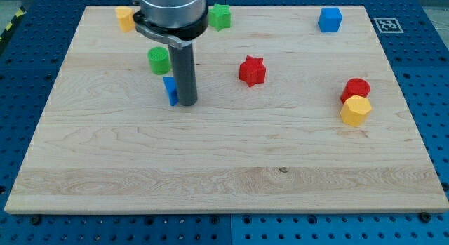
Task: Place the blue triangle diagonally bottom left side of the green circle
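We see, placed from the rod's end:
green star (219, 16): above, slightly right
red star (252, 70): right
blue cube (330, 20): far upper right
red cylinder (357, 88) touching yellow hexagon (355, 110): far right
yellow block (125, 18): upper left

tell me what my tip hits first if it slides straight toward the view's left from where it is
Almost at once, the blue triangle: it sits right against the left side of my tip, seemingly touching. The green circle lies further toward the view's top, probably off that line, though depth is hard to judge.

My arm's dark rod stands upright, my tip (187, 103) on the board.
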Controlling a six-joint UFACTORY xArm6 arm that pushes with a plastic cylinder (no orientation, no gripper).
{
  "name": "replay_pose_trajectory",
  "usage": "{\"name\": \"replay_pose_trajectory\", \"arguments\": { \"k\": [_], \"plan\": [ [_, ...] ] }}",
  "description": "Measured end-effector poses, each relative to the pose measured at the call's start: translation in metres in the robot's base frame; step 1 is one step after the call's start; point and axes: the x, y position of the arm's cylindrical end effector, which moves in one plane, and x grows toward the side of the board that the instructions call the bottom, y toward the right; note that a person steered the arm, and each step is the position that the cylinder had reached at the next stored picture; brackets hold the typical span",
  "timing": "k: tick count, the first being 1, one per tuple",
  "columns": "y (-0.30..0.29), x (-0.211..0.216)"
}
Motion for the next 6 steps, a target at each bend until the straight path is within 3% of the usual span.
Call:
{"name": "replay_pose_trajectory", "arguments": {
  "k": [2,3,4,6],
  "plan": [
    [-0.038,-0.021],
    [-0.004,-0.021],
    [-0.008,-0.048],
    [-0.051,-0.04]
  ]
}}
